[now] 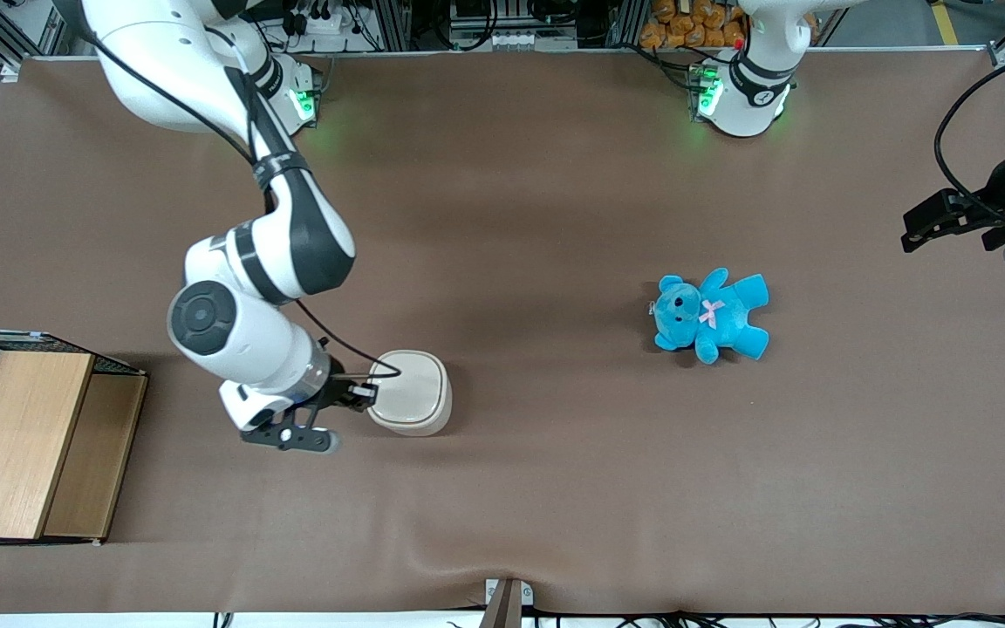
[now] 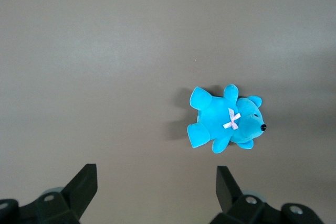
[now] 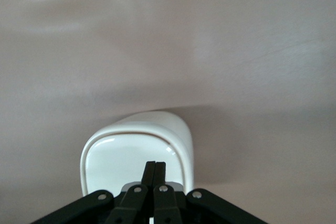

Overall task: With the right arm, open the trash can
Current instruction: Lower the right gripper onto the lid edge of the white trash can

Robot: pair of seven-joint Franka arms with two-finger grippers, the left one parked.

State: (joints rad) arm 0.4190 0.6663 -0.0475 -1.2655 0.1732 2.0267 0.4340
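On the brown table [image 1: 555, 218], the gripper [image 3: 155, 174] moves its pressed-together fingers [image 3: 149, 177] at the edge of the trash can [image 1: 411, 392] lid.

Cream-white trash can [image 1: 411, 391], black claw [image 1: 366, 392], bright blue teddy bear [image 1: 712, 315].

No text, label, brand or number can be read anywhere. The black two-finger gripper [image 1: 361, 392] of the right arm, at the edge of the cream-white plastic trash can [image 1: 411, 392] with its fingers pressed together, carries no legible marking, nor does the bin.
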